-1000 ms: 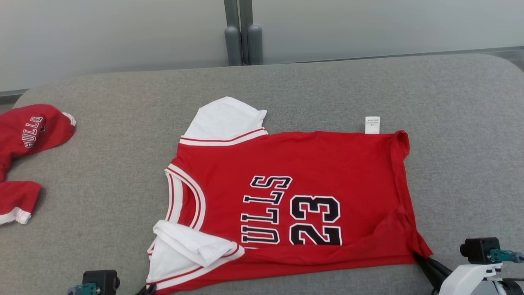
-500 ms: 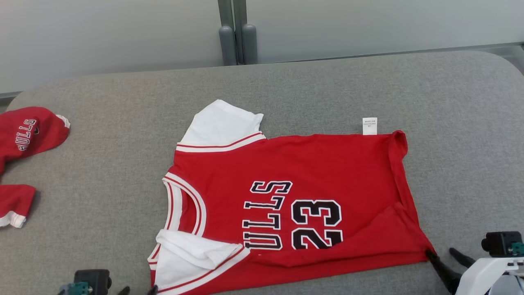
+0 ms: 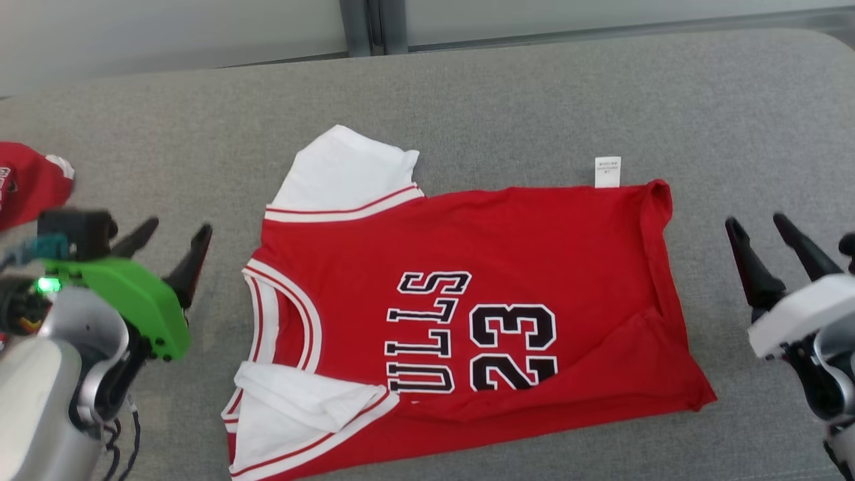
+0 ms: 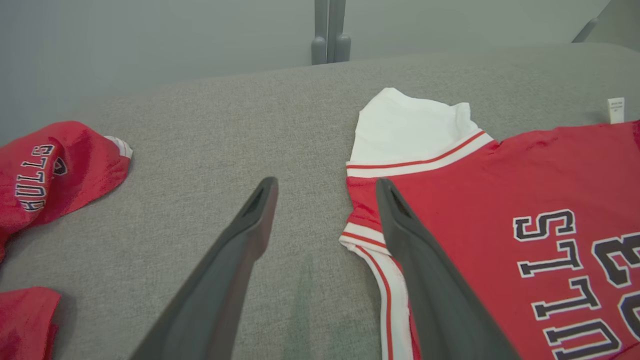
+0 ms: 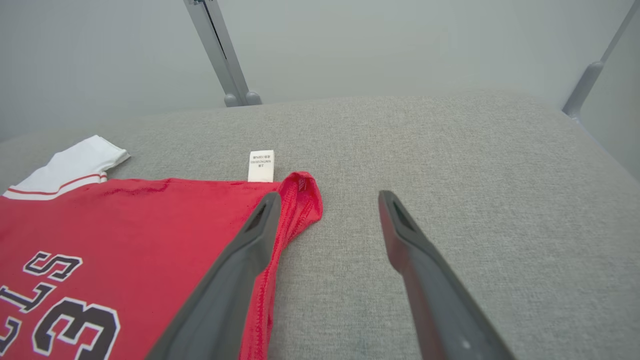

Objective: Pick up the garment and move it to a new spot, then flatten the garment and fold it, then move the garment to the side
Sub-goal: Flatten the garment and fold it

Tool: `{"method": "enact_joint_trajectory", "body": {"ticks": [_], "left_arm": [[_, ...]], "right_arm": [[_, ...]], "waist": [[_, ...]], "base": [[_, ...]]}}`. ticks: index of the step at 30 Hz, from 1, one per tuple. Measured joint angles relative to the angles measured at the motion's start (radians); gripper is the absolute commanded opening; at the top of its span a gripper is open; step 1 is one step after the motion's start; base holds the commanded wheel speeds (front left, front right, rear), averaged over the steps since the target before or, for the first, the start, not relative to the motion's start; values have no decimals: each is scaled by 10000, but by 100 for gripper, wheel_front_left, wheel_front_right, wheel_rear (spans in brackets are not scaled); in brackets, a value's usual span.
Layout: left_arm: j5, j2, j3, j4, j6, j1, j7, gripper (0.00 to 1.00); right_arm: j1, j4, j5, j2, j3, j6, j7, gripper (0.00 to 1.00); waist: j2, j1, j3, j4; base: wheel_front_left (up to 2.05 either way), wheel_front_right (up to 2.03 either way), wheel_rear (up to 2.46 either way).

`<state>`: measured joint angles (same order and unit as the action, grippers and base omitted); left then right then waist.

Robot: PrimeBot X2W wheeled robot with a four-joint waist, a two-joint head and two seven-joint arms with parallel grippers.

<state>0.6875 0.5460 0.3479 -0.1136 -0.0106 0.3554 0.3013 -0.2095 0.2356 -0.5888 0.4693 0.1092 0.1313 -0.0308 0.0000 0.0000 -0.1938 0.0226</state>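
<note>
second red garment (image 3: 27, 184): far left of the jersey, bunched, well apart from it.
left gripper (image 3: 177, 228): just left of the jersey's neckline (image 3: 310, 317), apart from the cloth; jaws spread wide and empty, fingers pointing away from the robot, green wrist casing behind them.
jersey (image 3: 501, 267): red, spread print-up on the grey surface (image 3: 467, 87) between the two grippers, neck at its left end, hem at its right.
far sleeve (image 3: 347, 170): white, lying flat off the jersey's far left corner.
near sleeve (image 3: 300, 401): white, doubled back on itself at the jersey's near left corner; looks like it wants smoothing before any fold.
handling: judged light, limp and thin, with no stiffness of its own; it should drape and slide easily, so a one-sided pull would likely skew it.
where to hold: probably the shoulders at the jersey's left end and the hem corners at its right, pinched through both layers.
care label (image 3: 607, 172): small white tab poking from the jersey's far edge, near its right corner.
hem (image 3: 658, 254): rolled and puckered along the jersey's right end.
right gripper (image 3: 756, 224): just right of the hem, apart from it; jaws wide and empty, fingers pointing away from the robot, white wrist behind.
</note>
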Motion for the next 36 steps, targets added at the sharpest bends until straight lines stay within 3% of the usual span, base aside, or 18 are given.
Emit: {"method": "enact_joint_trajectory", "body": {"ticks": [6, 15, 24, 30, 33, 35, 36], "left_arm": [[-148, -485, 692, -1475, -700, 2877, 957, 100], [-236, -892, 1722, -3365, -1126, 5746, 2115, 100], [408, -949, 2493, -4498, -1175, 6811, 2487, 100], [594, -497, 2991, -5164, -1181, 7184, 2301, 100], [644, -349, 3156, -5413, -1181, 7475, 2146, 100], [869, -347, 3354, -5446, -1181, 7549, 2169, 100], [936, -326, 3486, -5451, -1181, 7620, 2199, 100]], "right_arm": [[-2224, 642, -384, -635, 907, 2, 234, 100], [-4702, 2765, -652, -830, 2364, 2, 1149, 100], [-5545, 3415, -1264, -880, 3461, 4, 1080, 100], [-5803, 3325, -1494, -899, 4105, 4, 631, 99], [-5962, 3277, -1580, -955, 4428, 2, 378, 82], [-6030, 3285, -1684, -978, 4615, 2, 265, 49], [-6058, 3313, -1732, -980, 4711, 2, 196, 45]], "waist": [[0, 1, -998, 205], [0, 2, -2408, 558], [0, 2, -3072, 1121], [0, 2, -3291, 1566], [0, 2, -3437, 1739], [0, 2, -3509, 1833], [0, 1, -3541, 1871]], "base": [[0, 0, 0], [0, 0, 0], [0, 0, 0], [0, 0, 0], [0, 0, 0], [0, 0, 0], [0, 0, 0]]}}
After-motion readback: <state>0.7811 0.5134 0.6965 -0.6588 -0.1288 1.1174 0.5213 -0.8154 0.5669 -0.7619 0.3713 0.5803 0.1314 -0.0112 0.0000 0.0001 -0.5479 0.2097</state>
